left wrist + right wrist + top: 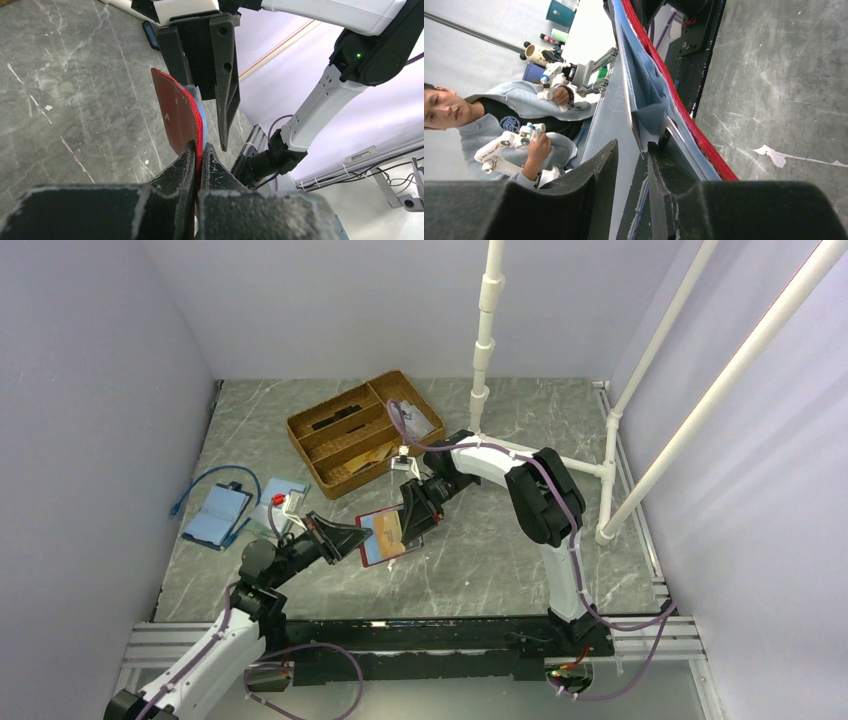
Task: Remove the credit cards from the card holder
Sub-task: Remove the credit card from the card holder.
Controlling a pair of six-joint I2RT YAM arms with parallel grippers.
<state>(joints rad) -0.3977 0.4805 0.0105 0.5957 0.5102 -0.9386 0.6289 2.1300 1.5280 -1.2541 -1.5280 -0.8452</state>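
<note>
While the left gripper is clenched on the near edge of the red leather-like bifold card holder, it holds it up in the air above the grey marbled counter, between the two arms. The right gripper meets it from the opposite side. The holder is held roughly flat, and its long axis runs from one gripper straight toward the other, so any card has to slide out along that line, away from the left arm. The right arm is the nearer one to the cards' free ends. Its jaws are parted and straddle the holder's far edge without pinching anything I can make out.

The top view alone shows the holder opened flat towards the camera, with a gold-tan credit card showing in its inner face. The left wrist view gives the edge-on picture: the red leaf lies towards one right finger, and the light-blue lining rises into the gap between the fingers. The right wrist view shows a pale grey flat sheet lying between its own fingers. Whether that is a card or a clear pocket I cannot tell.
</note>
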